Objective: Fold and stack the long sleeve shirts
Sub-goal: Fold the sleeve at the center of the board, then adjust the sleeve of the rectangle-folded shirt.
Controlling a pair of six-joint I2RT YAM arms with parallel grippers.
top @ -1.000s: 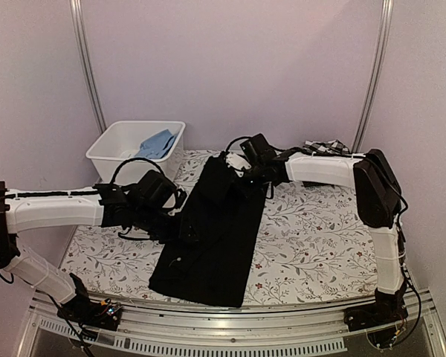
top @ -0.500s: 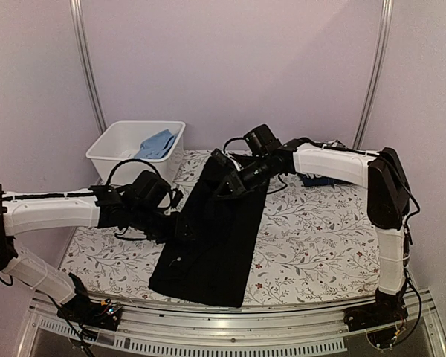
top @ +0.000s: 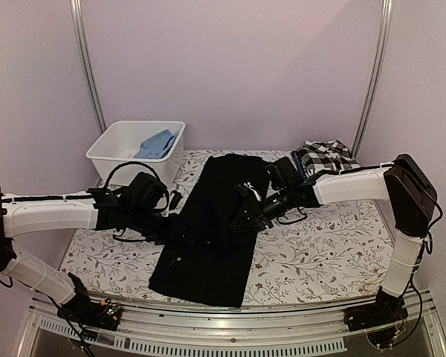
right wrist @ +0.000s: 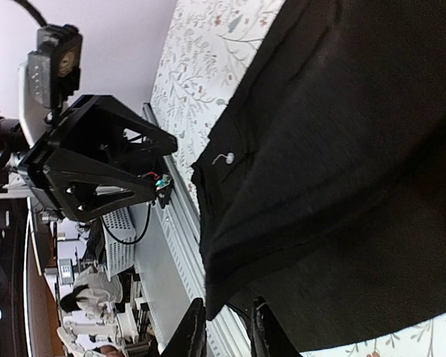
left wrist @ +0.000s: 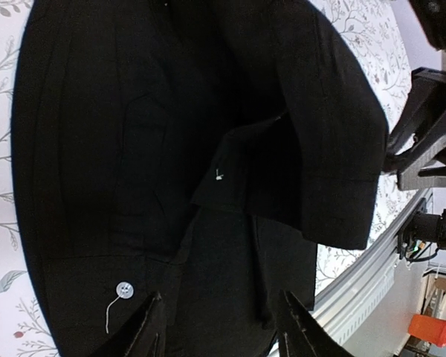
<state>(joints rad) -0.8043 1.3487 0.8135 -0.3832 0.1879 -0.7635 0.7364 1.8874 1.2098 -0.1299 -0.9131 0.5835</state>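
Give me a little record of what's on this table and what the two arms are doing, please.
table: flowered cover
black shirt: lying lengthwise in the middle, partly folded over itself
checked shirt: far right corner, apart from the black one
bin: white, far left, with a blue cloth inside
left gripper: open, over the black shirt's left side
right gripper: slightly open at the black shirt's right edge, nothing between its fingers
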